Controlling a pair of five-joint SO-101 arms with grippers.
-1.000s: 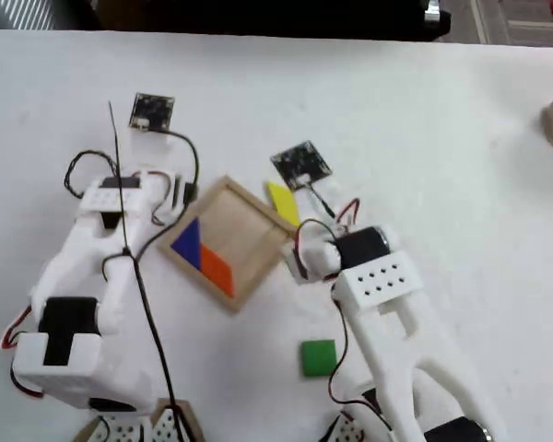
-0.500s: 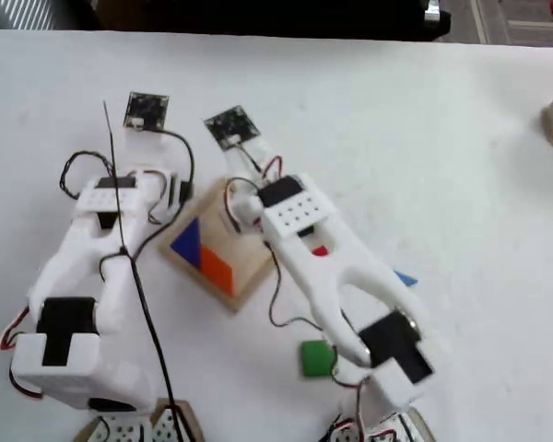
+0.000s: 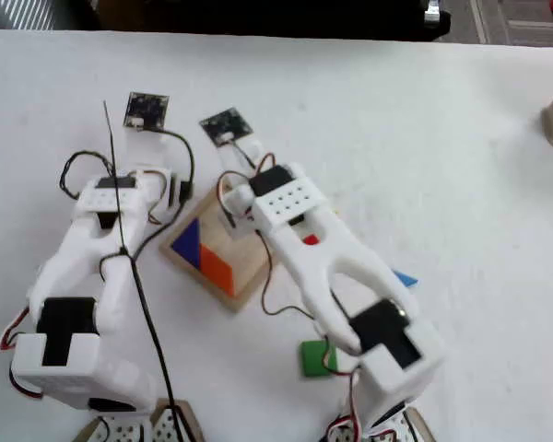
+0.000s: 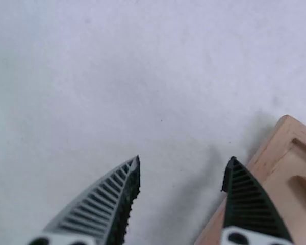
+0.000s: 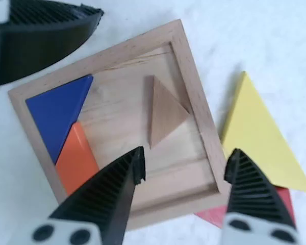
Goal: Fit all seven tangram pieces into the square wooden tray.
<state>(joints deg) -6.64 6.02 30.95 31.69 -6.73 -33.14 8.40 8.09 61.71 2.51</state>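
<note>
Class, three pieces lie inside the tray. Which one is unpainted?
The plain wooden triangle, alone near the middle of the tray. The other two, a blue triangle and an orange piece, are painted and lie side by side against one wall.

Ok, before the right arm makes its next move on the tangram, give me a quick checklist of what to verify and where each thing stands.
1. Right gripper open and empty: ok.
2. Left gripper open and empty: ok, it sits by the tray's corner.
3. Free room in the tray: ok, there is bare floor beside the blue triangle and the orange piece.
4. Wooden triangle seated against the others: not ok, it lies apart from them.
5. Yellow triangle free to lift: ok. It lies just outside the rim with a red piece at its edge.
</note>
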